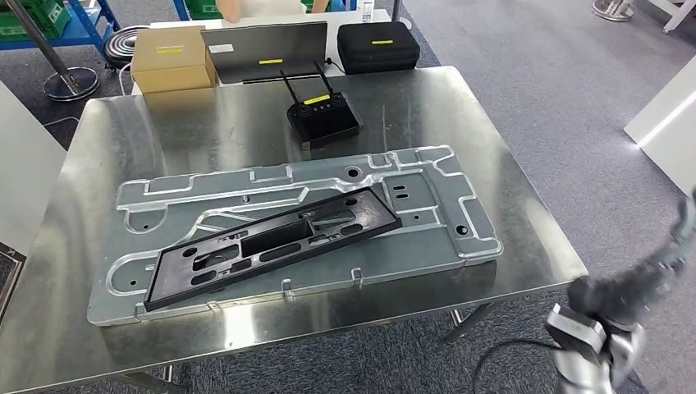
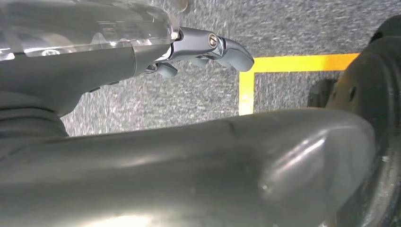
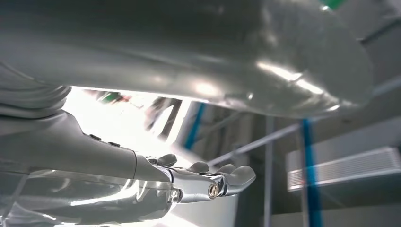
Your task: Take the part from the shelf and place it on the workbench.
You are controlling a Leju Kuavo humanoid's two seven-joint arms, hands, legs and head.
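Note:
A long black plastic part (image 1: pixel 271 242) lies at a slant on a large silver sheet-metal panel (image 1: pixel 447 193), which rests flat on the steel workbench (image 1: pixel 164 131). My right hand (image 1: pixel 636 287) is a dark blur off the workbench's front right corner, raised and apart from the part. In the right wrist view the right hand (image 3: pixel 203 182) has its fingers stretched out with nothing in them. My left hand (image 2: pixel 208 47) hangs over grey carpet, fingers extended and empty.
At the back of the workbench stand a black controller with two antennas (image 1: pixel 322 115), a cardboard box (image 1: pixel 171 57), a grey folded panel (image 1: pixel 263 49) and a black case (image 1: pixel 377 45). A white unit (image 1: pixel 669 123) stands to the right. Yellow floor tape (image 2: pixel 293 63) crosses the carpet.

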